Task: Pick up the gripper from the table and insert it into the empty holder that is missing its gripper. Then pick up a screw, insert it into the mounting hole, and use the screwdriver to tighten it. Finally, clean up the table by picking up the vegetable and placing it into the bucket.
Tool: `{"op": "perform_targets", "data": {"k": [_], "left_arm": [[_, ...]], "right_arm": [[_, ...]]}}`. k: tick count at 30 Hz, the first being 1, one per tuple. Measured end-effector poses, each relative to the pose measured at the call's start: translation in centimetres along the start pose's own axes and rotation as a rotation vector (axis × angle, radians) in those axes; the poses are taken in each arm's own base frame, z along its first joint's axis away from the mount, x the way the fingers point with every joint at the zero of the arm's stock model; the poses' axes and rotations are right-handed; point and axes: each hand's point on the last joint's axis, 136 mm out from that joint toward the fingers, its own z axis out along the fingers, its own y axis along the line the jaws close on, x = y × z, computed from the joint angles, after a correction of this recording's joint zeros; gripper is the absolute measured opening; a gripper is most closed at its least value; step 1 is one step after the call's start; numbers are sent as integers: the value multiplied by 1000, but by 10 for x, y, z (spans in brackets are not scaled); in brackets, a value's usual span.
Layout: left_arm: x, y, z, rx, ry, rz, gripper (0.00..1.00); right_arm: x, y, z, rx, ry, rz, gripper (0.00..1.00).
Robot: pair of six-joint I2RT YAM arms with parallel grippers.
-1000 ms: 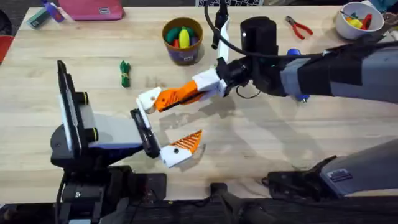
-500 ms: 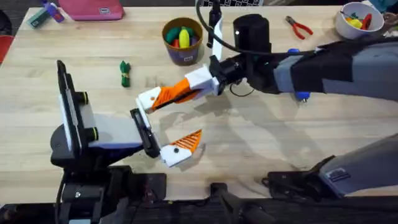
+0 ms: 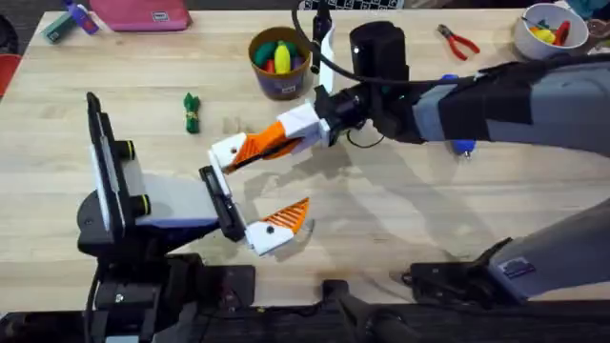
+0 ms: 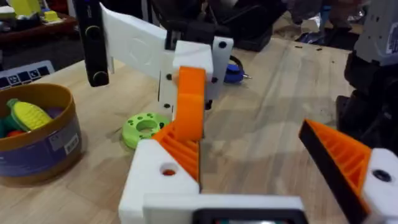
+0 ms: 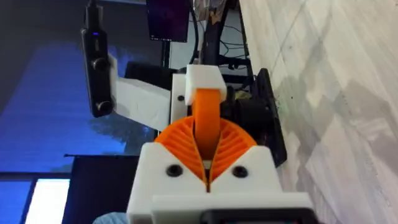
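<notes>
The step in hand is judged to be the seating of the orange wedge [image 3: 259, 146] in the bare white block [image 3: 227, 152]. The wedge is clenched between the ribbed pads of the right pincer [image 3: 286, 136], which is reached across the tabletop [image 3: 400, 219] from the right; its free end is laid against the block, which forms one finger of the left pincer [image 3: 262, 191]. The left pincer is spread wide and grasps nothing, its other finger already fitted with an orange pad [image 3: 291, 217]. How deep the wedge sits cannot be told.

To do this well, the wedge should be kept in line with the block's long axis, as seen from the right wrist; any tilt is likely to jam it. The push should be slow and straight, and the left arm held rigid so that the block is not shoved aside. The grip should be let go only once the wedge is judged fully home; otherwise the screw hole may not line up.

The green toy vegetable [image 3: 192, 112] lies on the tabletop well apart from the work; the bucket [image 3: 280, 63] stands beyond the right pincer, with toy pieces already in it.
</notes>
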Motion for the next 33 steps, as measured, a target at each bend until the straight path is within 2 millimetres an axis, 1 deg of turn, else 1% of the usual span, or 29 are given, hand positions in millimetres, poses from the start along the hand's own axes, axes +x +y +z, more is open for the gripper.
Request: {"op": "perform_targets", "data": {"k": [6,23,24,26,27,30,31,32,33], "left_arm": [[0,1,0,-4,0,3,987],[0,2,0,-12,0,6,987],[0,2,0,-13,0,7,987],[0,1,0,-8,0,6,987],[0,0,0,-2,0,5,986],[0,-1,0,3,0,5,986],[0,-1,0,3,0,5,985],[0,-1,0,3,0,4,985],[0,-1,0,3,0,5,985]], "right_arm": [[-2,2,2,-1,-6,-19,8],[-4,2,2,5,-17,7,9],[-4,2,2,5,-17,11,59],[-5,1,3,11,-25,14,221],[-6,1,3,13,-27,11,389],[-6,0,4,17,-32,10,814],[-7,0,4,19,-34,9,922],[-7,0,5,20,-35,9,954],[-7,-1,5,21,-36,9,962]]}}
